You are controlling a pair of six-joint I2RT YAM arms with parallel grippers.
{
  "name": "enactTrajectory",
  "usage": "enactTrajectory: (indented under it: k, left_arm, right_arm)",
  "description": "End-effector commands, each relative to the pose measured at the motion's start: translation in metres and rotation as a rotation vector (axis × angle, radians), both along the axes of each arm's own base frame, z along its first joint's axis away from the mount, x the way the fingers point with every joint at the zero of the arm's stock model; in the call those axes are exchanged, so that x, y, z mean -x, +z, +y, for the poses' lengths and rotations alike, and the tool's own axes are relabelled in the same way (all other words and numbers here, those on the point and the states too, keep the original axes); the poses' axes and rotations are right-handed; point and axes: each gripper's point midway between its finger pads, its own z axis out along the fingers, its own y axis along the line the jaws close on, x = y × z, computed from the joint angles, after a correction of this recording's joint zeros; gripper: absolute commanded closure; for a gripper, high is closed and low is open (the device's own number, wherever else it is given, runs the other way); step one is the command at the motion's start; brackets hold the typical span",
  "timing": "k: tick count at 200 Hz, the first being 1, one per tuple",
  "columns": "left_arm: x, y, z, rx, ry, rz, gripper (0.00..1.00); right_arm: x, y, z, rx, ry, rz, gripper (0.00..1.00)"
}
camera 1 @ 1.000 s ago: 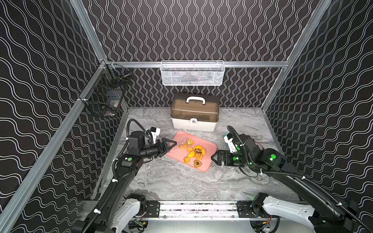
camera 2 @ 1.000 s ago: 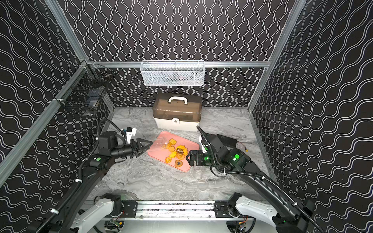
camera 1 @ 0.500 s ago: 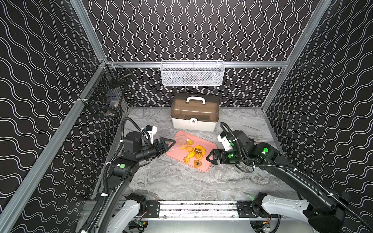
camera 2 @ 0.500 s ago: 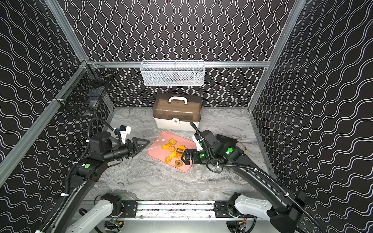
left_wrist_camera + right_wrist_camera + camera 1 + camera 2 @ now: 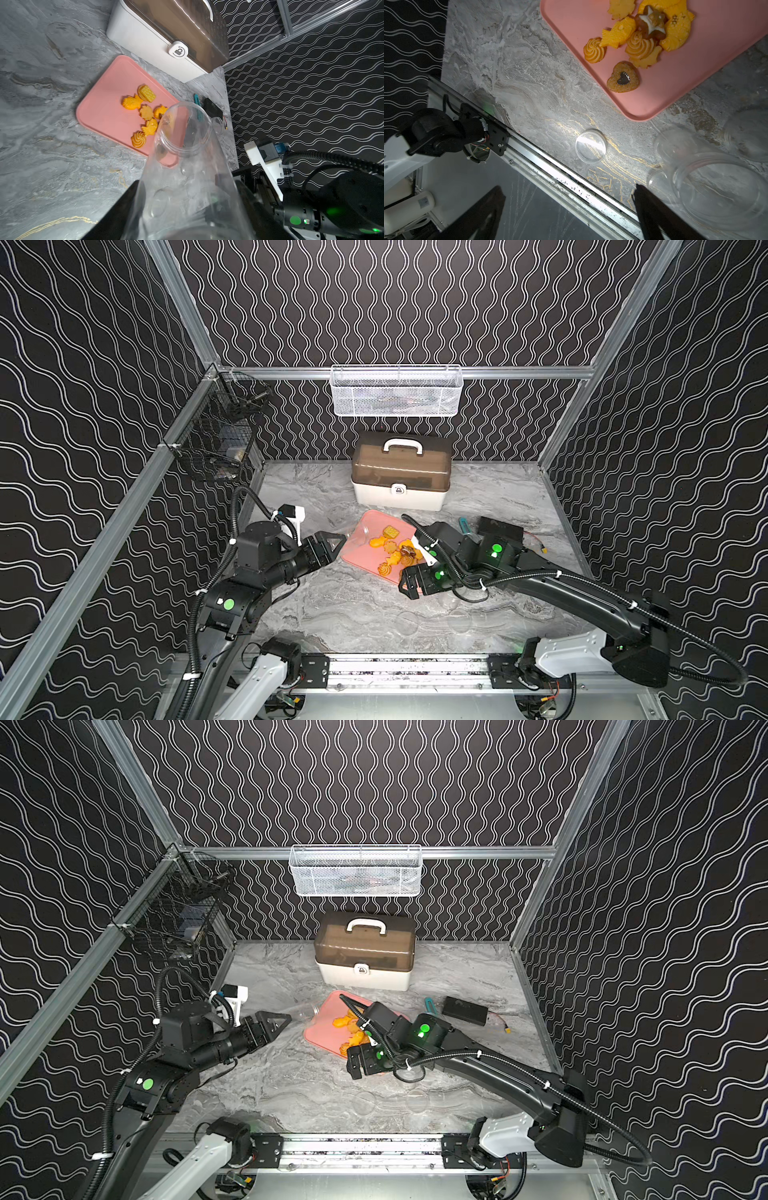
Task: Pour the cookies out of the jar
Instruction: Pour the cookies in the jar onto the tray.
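Note:
The cookies point(image 5: 395, 549) lie in a loose heap on a pink tray point(image 5: 361, 560), orange-yellow with a few brown ones; both wrist views also show the cookies point(image 5: 145, 112) point(image 5: 643, 35). My left gripper point(image 5: 334, 545) is shut on a clear jar point(image 5: 182, 166). The jar lies tilted, looks empty, and its mouth points over the tray's point(image 5: 104, 110) left end. My right gripper point(image 5: 409, 585) hovers by the tray's front corner. Its fingers point(image 5: 654, 216) stand wide apart, open, with nothing between them.
A brown-lidded storage box point(image 5: 401, 472) stands behind the tray. A black device point(image 5: 498, 531) lies to the right. Clear lids point(image 5: 590, 146) and other clear containers point(image 5: 716, 187) sit on the table near the front rail point(image 5: 407, 668). A white basket point(image 5: 397, 391) and a black wire basket point(image 5: 220, 439) hang on the walls.
My right gripper has moved left and toward the front, to the tray's front corner. The left gripper has risen and drawn back a little, still by the tray's left end.

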Motion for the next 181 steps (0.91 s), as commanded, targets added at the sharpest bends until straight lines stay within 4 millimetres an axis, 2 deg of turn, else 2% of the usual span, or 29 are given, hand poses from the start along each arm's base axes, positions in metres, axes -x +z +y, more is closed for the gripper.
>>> enactTrajectory:
  k: [1, 33, 74, 112, 143, 163, 181]
  left_arm:
    - [0.003, -0.003, 0.011, -0.082, 0.027, -0.008, 0.33]
    - [0.006, -0.005, 0.016, -0.121, 0.037, -0.005, 0.33]
    - [0.008, -0.002, 0.02, -0.158, 0.042, -0.013, 0.32]
    - [0.008, -0.01, 0.019, -0.162, 0.035, 0.007, 0.32]
    - [0.013, -0.025, 0.015, -0.149, 0.012, 0.05, 0.32]
    - [0.017, -0.035, 0.014, -0.156, -0.002, 0.082, 0.32]
    - [0.019, -0.038, 0.01, -0.141, -0.021, 0.095, 0.32]
  right_arm:
    - [0.007, -0.011, 0.008, 0.04, -0.013, 0.014, 0.0]
    - [0.024, -0.043, 0.014, 0.172, 0.023, 0.038, 0.0]
    - [0.046, -0.076, 0.025, 0.256, 0.059, 0.059, 0.0]
    - [0.056, -0.093, 0.029, 0.307, 0.075, 0.06, 0.0]
    - [0.061, -0.085, 0.044, 0.189, 0.089, 0.07, 0.0]
    - [0.06, -0.06, 0.055, 0.071, 0.107, 0.056, 0.0]
    - [0.047, -0.031, 0.056, -0.046, 0.088, 0.049, 0.0]
